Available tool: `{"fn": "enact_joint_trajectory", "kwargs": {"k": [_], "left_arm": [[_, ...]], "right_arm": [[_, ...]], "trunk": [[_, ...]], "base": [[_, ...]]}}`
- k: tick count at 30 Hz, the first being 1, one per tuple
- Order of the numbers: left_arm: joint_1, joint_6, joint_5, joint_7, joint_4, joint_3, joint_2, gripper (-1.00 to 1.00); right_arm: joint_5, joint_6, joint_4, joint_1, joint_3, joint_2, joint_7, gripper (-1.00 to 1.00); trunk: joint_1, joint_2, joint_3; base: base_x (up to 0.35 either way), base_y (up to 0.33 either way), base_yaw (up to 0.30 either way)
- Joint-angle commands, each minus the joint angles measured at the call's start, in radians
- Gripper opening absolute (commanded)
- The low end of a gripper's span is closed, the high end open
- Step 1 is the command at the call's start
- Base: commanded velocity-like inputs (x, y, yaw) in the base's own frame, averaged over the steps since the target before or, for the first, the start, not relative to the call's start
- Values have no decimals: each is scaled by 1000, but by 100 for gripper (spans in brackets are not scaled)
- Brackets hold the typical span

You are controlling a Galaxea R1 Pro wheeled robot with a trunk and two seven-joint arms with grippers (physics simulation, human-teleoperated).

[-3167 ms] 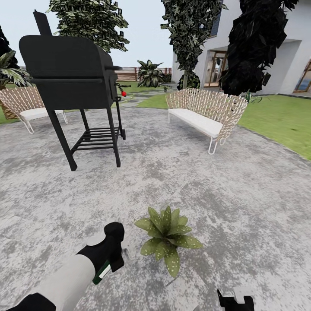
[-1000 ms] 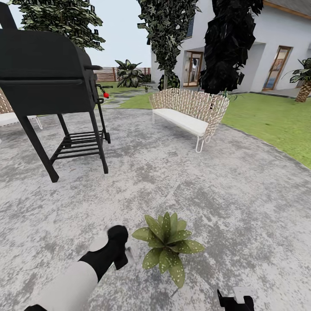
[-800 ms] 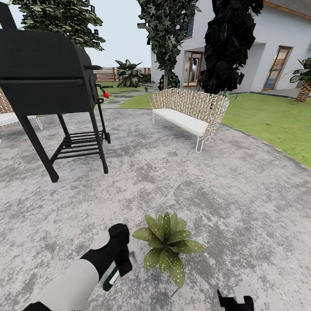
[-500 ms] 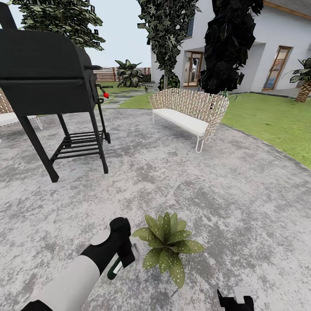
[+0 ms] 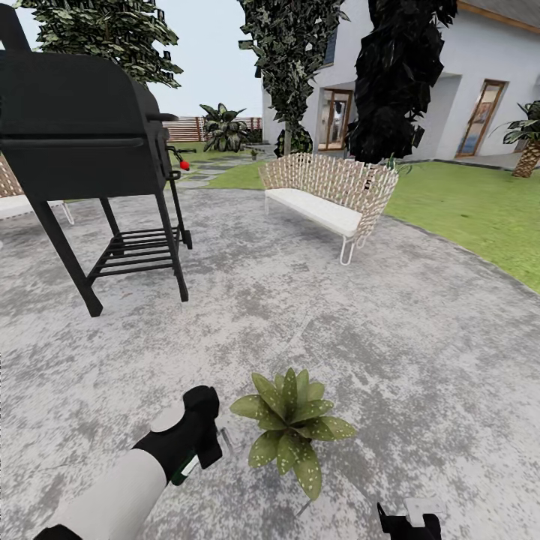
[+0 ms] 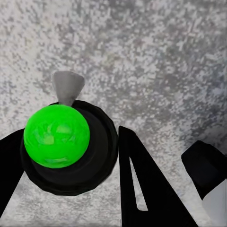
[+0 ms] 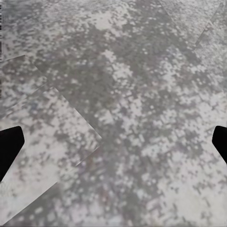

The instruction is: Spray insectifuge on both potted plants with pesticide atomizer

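Here the left tool [image 5: 204, 442] hangs low over the grey patio [image 5: 420, 337], just beside the plant [image 5: 291, 426], closed around the atomizer [image 5: 184, 468]. In the head view a sliver of green bottle and white label peeks out under the wrist. In the left wrist view the atomizer [image 6: 64, 146] is seen end-on between the dark fingers [image 6: 142, 189], its black top and bright green knob facing the camera, a grey nozzle pointing at bare paving. The right tool [image 5: 409, 523] waits low near the frame's edge, jaws spread wide with nothing between them, over paving.

The main risk, I judge, is aim: with the nozzle over stone and not leaves, spray would miss and leave the plant uncovered. Swinging closer could also knock the leaves. A second plant is still to be dealt with.
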Motion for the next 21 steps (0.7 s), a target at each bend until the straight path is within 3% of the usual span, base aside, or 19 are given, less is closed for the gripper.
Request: {"fn": "enact_joint_trajectory", "kwargs": {"k": [1, 10, 14, 21], "left_arm": [[0, 5, -8, -9, 0, -1, 0, -100], [0, 5, -8, -6, 34, 0, 2, -100], [0, 5, -8, -6, 36, 0, 1, -100], [-1, 5, -9, -5, 27, 4, -3, -100]], "right_arm": [[8, -4, 1, -1, -8, 0, 3, 100], [8, -4, 1, -1, -8, 0, 3, 100], [8, -4, 1, -1, -9, 0, 3, 100], [8, -4, 1, -1, -9, 0, 3, 100]], "trunk": [[0, 0, -1], [0, 0, -1], [0, 0, -1], [0, 0, -1]], "base": [[0, 184, 0], [0, 93, -17], [-91, 1, -236], [-283, 39, -284]]}}
